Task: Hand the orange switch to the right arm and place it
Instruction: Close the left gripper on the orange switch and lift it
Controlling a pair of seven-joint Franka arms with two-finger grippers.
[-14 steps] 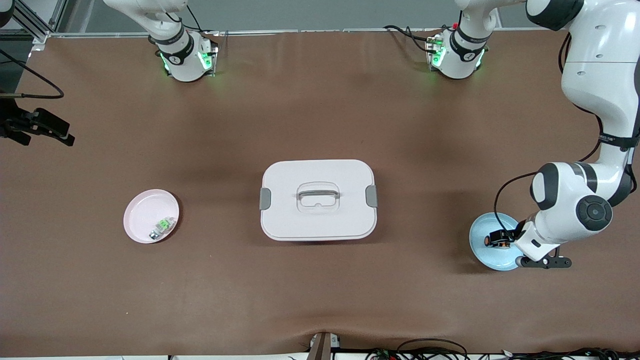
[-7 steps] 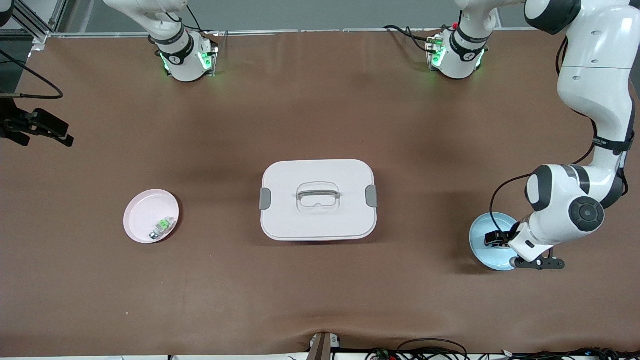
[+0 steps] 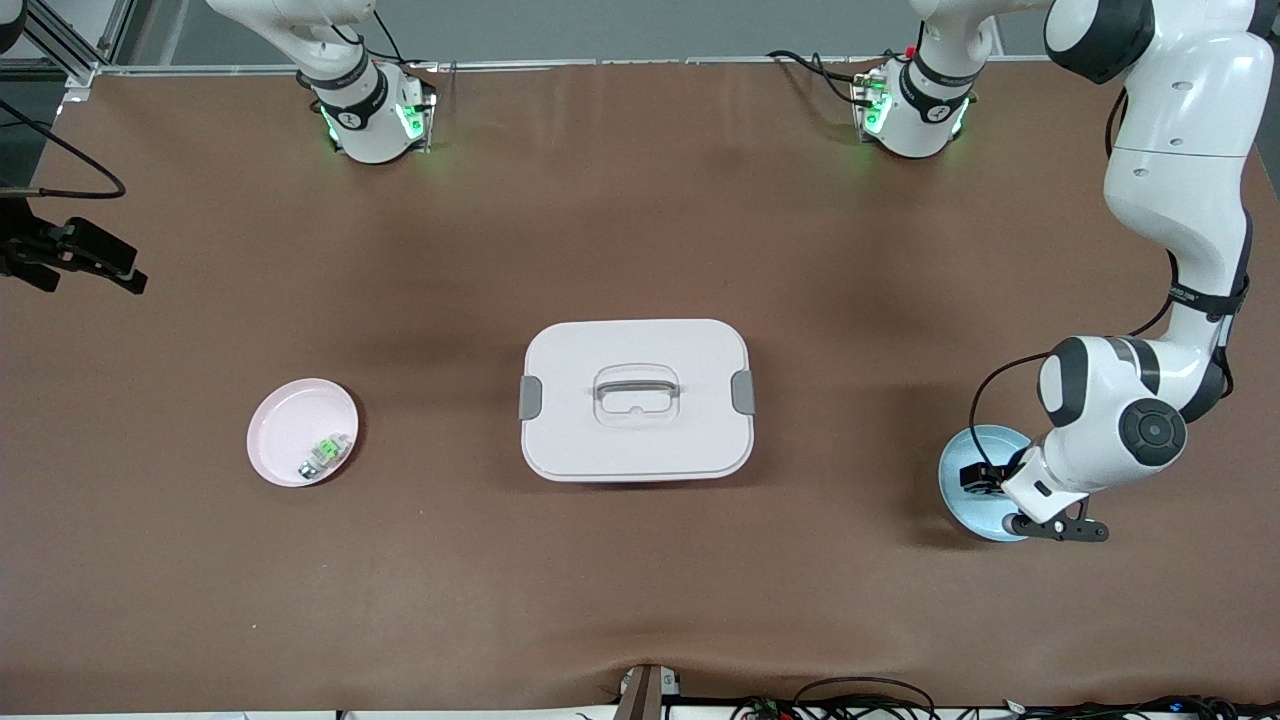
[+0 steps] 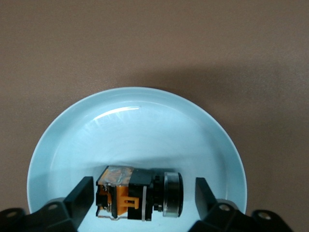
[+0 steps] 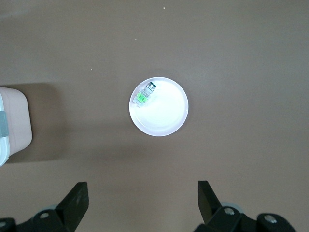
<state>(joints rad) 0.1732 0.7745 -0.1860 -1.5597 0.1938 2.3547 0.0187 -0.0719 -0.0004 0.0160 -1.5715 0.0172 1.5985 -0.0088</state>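
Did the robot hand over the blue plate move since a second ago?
Yes. The left gripper slid across the blue plate toward the white box; it now straddles the orange switch.

Bench [image 3: 640,250] covering: matt brown, cloth-like, slightly rippled at the edge nearest the front camera. Blue plate [image 4: 145,121]: smooth, glossy, with a bright highlight. Orange switch [image 4: 140,192]: black and orange plastic body, shiny metallic-looking ring at one end. Pink plate [image 3: 285,425]: smooth, faint sheen. White box [image 3: 636,400]: smooth matt plastic, grey plastic clasps. Arm shells: glossy white plastic, black joint caps.
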